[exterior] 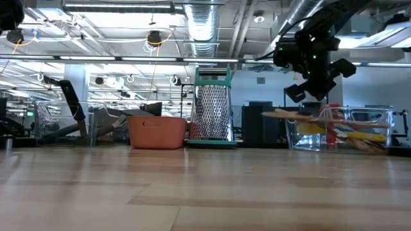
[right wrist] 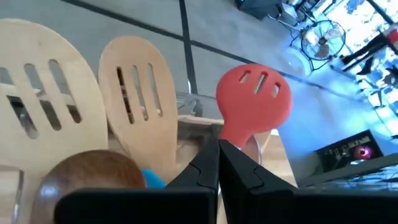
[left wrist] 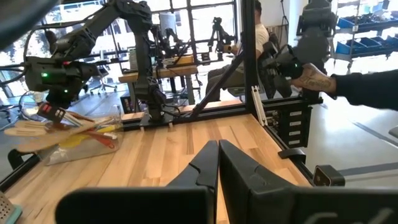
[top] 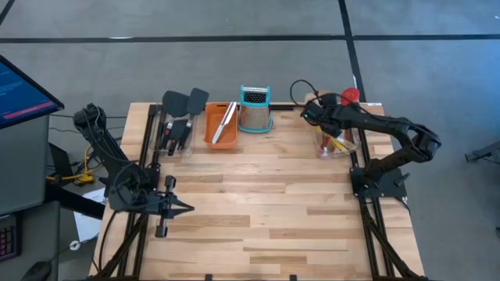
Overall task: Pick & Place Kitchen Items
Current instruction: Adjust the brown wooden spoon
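While the right gripper (top: 312, 112) hangs above the clear bin (top: 337, 144) at the table's (top: 266, 211) far right corner, its fingers are closed together with nothing between them. In the right wrist view the fingertips (right wrist: 217, 163) meet just in front of a red slotted spoon (right wrist: 254, 104). Beside it lie two wooden slotted spatulas (right wrist: 134, 93) and a brown wooden spoon (right wrist: 87, 177). From table height, the bin (exterior: 338, 128) holds wooden, yellow and red utensils (exterior: 334, 131) lying lengthwise, and the gripper (exterior: 307, 90) stands clear above them.

The left gripper (top: 186, 208) is raised near the table's left edge, fingers pressed together and empty.

Along the far edge, left to right: a second clear bin (top: 173, 136) with black turners (top: 184, 101), an orange tray (top: 220, 125) holding a pale-handled utensil (top: 226, 122), and a steel grater (top: 255, 109) with a teal top.

In the left wrist view a person (left wrist: 348, 87) sits beyond the table.
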You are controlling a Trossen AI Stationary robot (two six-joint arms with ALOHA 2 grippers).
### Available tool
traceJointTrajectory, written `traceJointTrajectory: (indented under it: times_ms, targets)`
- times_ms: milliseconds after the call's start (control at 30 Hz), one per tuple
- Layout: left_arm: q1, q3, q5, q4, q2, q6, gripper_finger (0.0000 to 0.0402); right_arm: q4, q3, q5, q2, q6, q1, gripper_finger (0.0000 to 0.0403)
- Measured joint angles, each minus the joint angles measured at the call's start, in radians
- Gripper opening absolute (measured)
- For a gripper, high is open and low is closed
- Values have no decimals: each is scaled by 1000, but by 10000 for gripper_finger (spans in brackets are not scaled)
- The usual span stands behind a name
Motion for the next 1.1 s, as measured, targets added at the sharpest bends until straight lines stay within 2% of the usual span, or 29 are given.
traceJointTrajectory:
  times_ms: [233, 367, 500, 633, 733, 900, 1100]
  targets:
    - [0, 0, 1, 0, 14, 9, 2, 15, 0, -32, -39, -147, 20, 0]
    - [0, 0, 1, 0, 14, 10, 2, 44, -1, -108, -115, -265, 55, 0]
    - [0, 0, 1, -1, 14, 10, 2, 67, 0, -270, -219, -386, 92, 0]
    - [0, 0, 2, 0, 14, 6, 2, 41, 0, -526, -311, -494, 130, 0]
    - [0, 0, 2, 0, 14, 5, 2, 2, 0, -681, -359, -511, 163, 0]
    - [0, 0, 5, 0, 14, 3, 2, -93, 0, -789, -379, -511, 233, 0]
    - [0, 0, 5, 0, 14, 1, 2, -149, 0, -845, -316, -493, 333, 0]
